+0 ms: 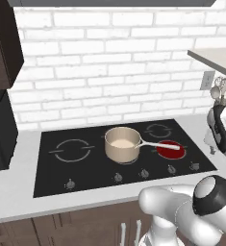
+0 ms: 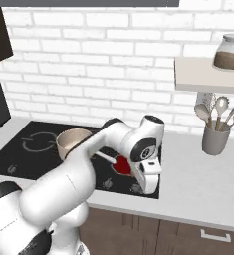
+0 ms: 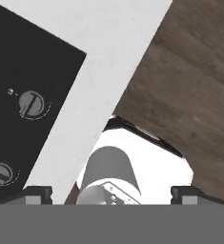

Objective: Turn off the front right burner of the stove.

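front right burner (image 1: 170, 149) glowing red, fingers (image 3: 35, 194) apart from it

A pale grey countertop (image 1: 18, 187) carries the black glass stove (image 1: 85, 168) set into it, a grey utensil crock (image 2: 215, 139) with spoons, and a black appliance (image 1: 0, 132) at the left.

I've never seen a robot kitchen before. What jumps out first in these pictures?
The glowing red front right burner stands out on the wide flat black glass stove, at its right end. Just left of it sits a tan metal saucepan, its long silver handle reaching over the red disc. The bulky white robot arm bends over the stove's right front corner, above the row of small round dark knobs.
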